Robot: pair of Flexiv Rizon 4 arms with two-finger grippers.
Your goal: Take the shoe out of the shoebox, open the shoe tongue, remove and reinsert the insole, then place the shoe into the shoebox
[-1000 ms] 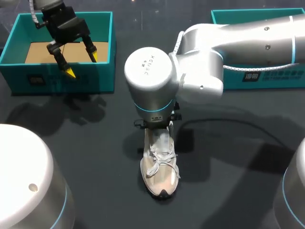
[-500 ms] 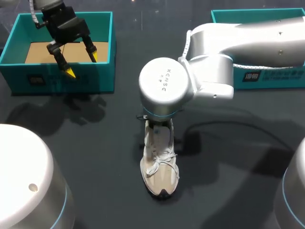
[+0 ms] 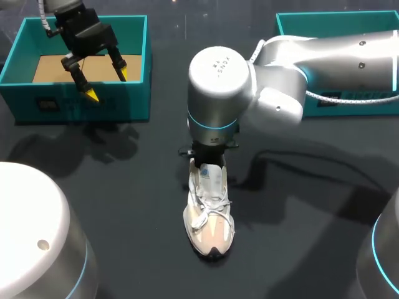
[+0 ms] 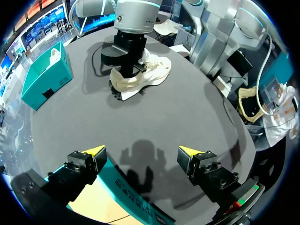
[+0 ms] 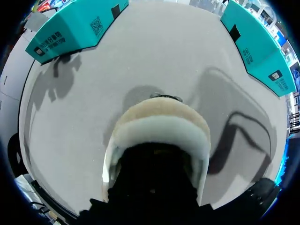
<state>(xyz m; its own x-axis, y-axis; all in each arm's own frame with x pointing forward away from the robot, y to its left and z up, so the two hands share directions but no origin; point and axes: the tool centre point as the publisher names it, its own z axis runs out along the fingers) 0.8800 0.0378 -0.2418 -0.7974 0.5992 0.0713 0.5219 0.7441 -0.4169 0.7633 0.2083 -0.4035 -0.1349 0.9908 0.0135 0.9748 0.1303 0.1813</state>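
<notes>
**Shoe** (image 3: 209, 218): one pale laced sneaker, stood upright on the dark table (image 3: 312, 218), between the two teal boxes and well apart from both.

**Right gripper** (image 3: 209, 157): positioned directly above the shoe's heel opening. Its dark body was seen at or inside the collar, and whether it was apart or clamped could not be told.

**Left gripper** (image 3: 108, 85): held over the shoebox (image 3: 134, 93). The jaws were spread wide with nothing between them, and the shoe lay well ahead of it.

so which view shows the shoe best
Head view: the shoe shows from above, laces to toe, heel under the right arm. Left wrist view: distant side look. Right wrist view: one end, close up.
</notes>
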